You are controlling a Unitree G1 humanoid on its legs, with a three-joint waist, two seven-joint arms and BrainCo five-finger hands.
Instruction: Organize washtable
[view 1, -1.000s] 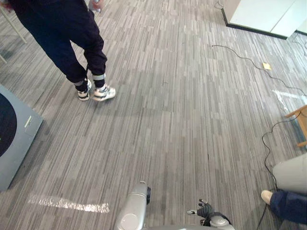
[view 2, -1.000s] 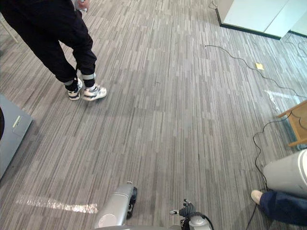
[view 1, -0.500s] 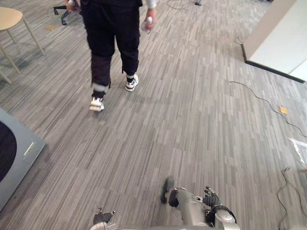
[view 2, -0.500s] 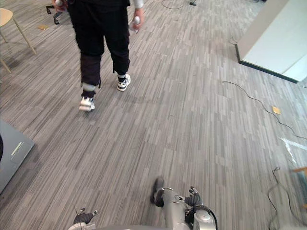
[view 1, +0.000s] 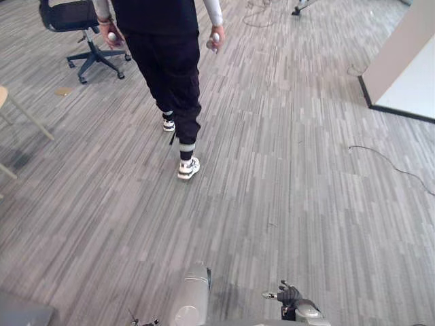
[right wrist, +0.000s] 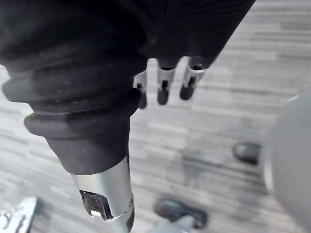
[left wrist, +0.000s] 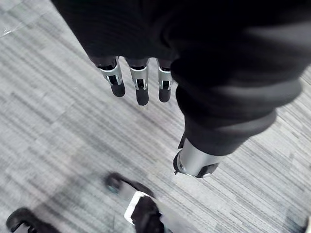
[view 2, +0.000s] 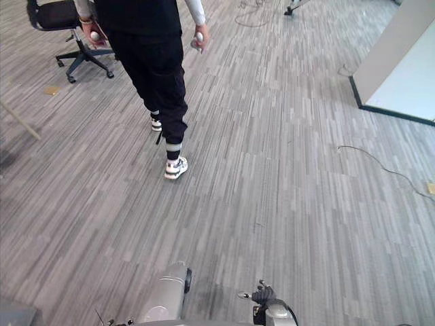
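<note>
Grey plank floor (view 1: 306,204) everywhere, person (view 1: 166,61) in dark trousers mid-stride up ahead, chair (view 1: 78,27) beside them. Left hand (left wrist: 141,85) and right hand (right wrist: 165,86) hang over the floor, fingers straight, holding nothing.

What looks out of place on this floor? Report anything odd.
Two small things: a thin black cable trails loose across the grey striped floor on the right, and a small tan scrap lies near the black office chair. Nothing spilled or damaged.

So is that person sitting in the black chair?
No, the person stands on the floor, apart from the office chair.
</note>
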